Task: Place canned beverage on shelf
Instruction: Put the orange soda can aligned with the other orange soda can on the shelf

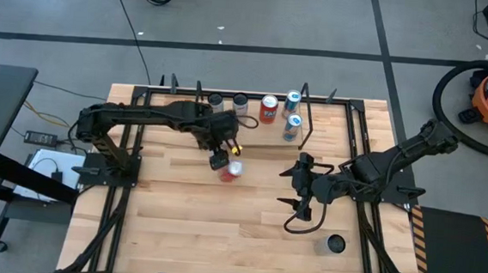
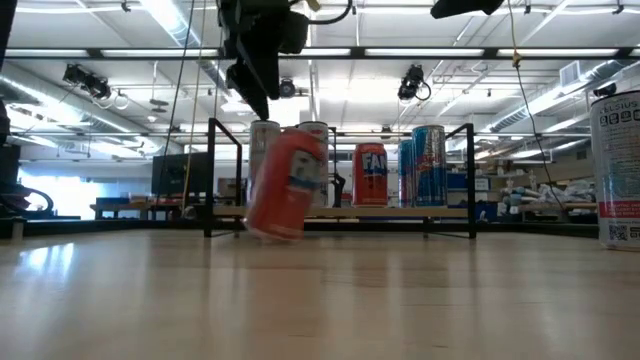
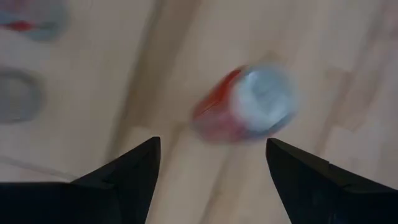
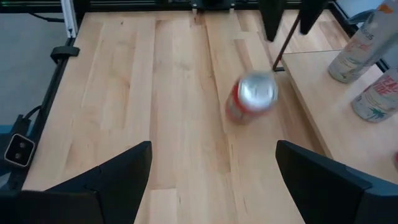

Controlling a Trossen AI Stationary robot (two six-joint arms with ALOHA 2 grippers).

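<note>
A red canned beverage (image 1: 231, 170) is on the table in front of the shelf (image 1: 265, 145). It is tilted and blurred in the low view (image 2: 285, 185), with its lower end down at the table. My left gripper (image 1: 219, 159) hangs just above it, pointing steeply down and open (image 3: 212, 142). The can lies beyond its fingertips, not between them. My right gripper (image 1: 290, 196) stands open (image 4: 213, 144) to the can's right, facing it with nothing between its fingers. The shelf is a light wood board framed by black rods at the far middle.
Several cans (image 1: 268, 109) stand upright on the shelf board, red, blue and silver ones (image 2: 428, 165). A white can (image 1: 335, 244) stands alone near the table's right front (image 2: 620, 170). Bare wood table (image 1: 194, 228) lies toward the near edge.
</note>
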